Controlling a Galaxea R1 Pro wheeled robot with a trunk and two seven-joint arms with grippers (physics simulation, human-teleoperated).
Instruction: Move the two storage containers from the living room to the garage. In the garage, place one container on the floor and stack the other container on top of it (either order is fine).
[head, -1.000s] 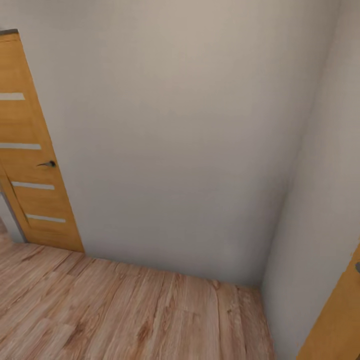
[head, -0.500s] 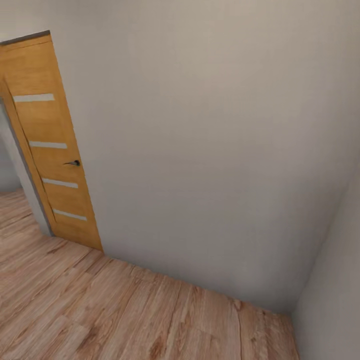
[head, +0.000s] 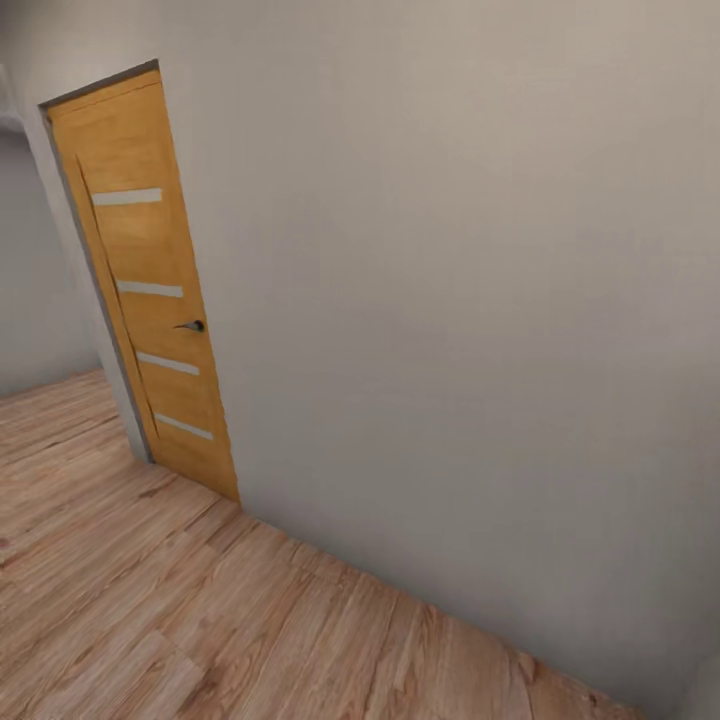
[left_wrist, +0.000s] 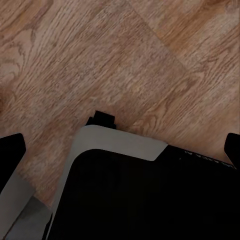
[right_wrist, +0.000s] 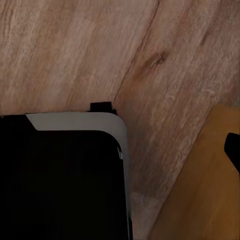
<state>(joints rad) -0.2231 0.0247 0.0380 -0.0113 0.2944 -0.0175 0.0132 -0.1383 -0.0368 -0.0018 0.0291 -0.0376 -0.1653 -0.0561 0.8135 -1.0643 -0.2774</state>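
Note:
The two storage containers are out of view. I face a plain white wall over light wood plank floor. In the left wrist view my left gripper is open, its dark fingertips wide apart with nothing between them, above the plank floor and my own dark base. In the right wrist view my right gripper looks open too. One fingertip shows at the frame's edge, over an orange panel.
An orange wooden door with pale stripes and a dark handle stands at the left of the wall. Left of it the floor runs on into an opening. Another orange panel lies close to my right arm.
The head camera has swung left: the door has slid rightward in the picture, the room corner and the orange door at the right edge have left it, and the opening at left has appeared.

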